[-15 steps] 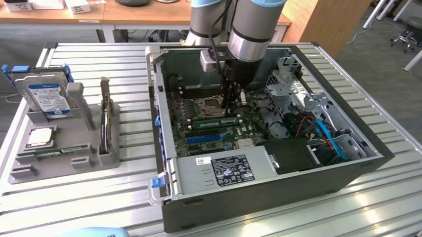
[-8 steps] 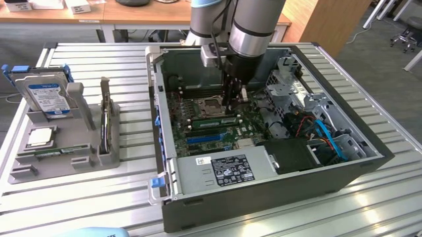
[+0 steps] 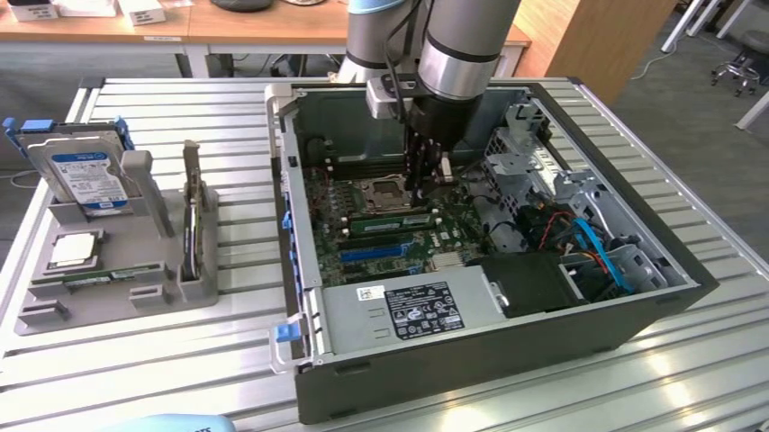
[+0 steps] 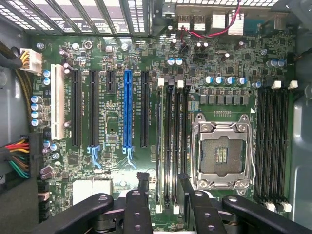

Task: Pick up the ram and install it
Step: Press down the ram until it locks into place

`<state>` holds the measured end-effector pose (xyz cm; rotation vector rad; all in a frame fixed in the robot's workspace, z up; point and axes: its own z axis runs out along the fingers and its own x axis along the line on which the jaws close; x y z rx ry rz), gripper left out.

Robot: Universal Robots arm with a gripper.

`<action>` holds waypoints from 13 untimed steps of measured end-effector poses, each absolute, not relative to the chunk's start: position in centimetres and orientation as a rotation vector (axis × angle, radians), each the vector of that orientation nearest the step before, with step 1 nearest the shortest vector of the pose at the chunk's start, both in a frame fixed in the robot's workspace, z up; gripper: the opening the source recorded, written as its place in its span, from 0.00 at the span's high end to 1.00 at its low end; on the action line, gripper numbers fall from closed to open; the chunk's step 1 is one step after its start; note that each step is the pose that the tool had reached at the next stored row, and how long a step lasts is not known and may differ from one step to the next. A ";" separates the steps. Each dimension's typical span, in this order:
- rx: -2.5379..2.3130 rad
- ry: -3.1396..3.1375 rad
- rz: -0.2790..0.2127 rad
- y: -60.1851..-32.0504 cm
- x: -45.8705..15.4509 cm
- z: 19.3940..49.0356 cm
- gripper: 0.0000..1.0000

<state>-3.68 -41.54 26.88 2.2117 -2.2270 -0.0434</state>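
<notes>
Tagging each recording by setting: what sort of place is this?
Probably a robotics lab or workshop bench: an open computer case on a slatted aluminium table, a grey parts fixture, and office desks behind.

green ram (image 3: pixel 387 216) w/ dark chips, green motherboard (image 4: pixel 112 126), blue slot (image 4: pixel 127 109), white slot (image 4: pixel 58 102)

1. One open computer case (image 3: pixel 481 351) at the frame's centre.
2. One motherboard (image 4: pixel 112 126) with one empty processor socket (image 4: pixel 222 156).
3. One blue expansion slot (image 4: pixel 127 109).
4. One hard drive (image 3: pixel 86 171) at the frame's left.
5. One grey holder tray (image 3: pixel 114 301), lower left.
</notes>
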 end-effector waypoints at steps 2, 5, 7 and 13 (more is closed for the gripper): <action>2.212 -2.227 -0.043 -41.5 -3.7 26.9 0.64; 2.212 -2.227 -0.043 -41.5 -3.7 26.9 0.64; 2.212 -2.227 -0.043 -41.5 -3.7 26.9 0.64; 2.212 -2.227 -0.043 -41.5 -3.7 26.9 0.71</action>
